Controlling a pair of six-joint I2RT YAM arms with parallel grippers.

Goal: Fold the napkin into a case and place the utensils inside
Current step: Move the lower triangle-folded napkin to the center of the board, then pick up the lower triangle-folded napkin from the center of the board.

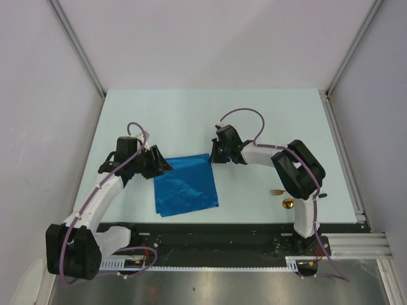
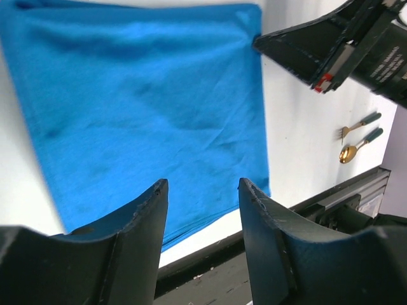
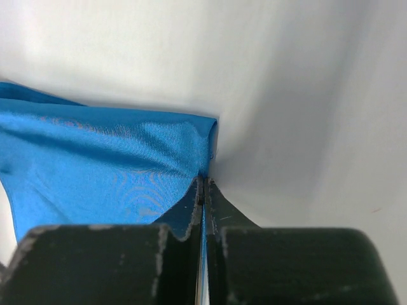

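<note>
Table (image 1: 267, 114) has blue napkin (image 1: 186, 185) flat at its middle; right gripper (image 3: 203, 187) pinches far right corner, jaws closed; left gripper (image 2: 202, 190) part open, empty, at far left corner. I'd grab that corner too, lift evenly; fork (image 2: 359, 124), spoon (image 2: 359, 145) well right

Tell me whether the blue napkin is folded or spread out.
Folded: the napkin lies flat, doubled over, with the right tool shut on its far right corner.
</note>
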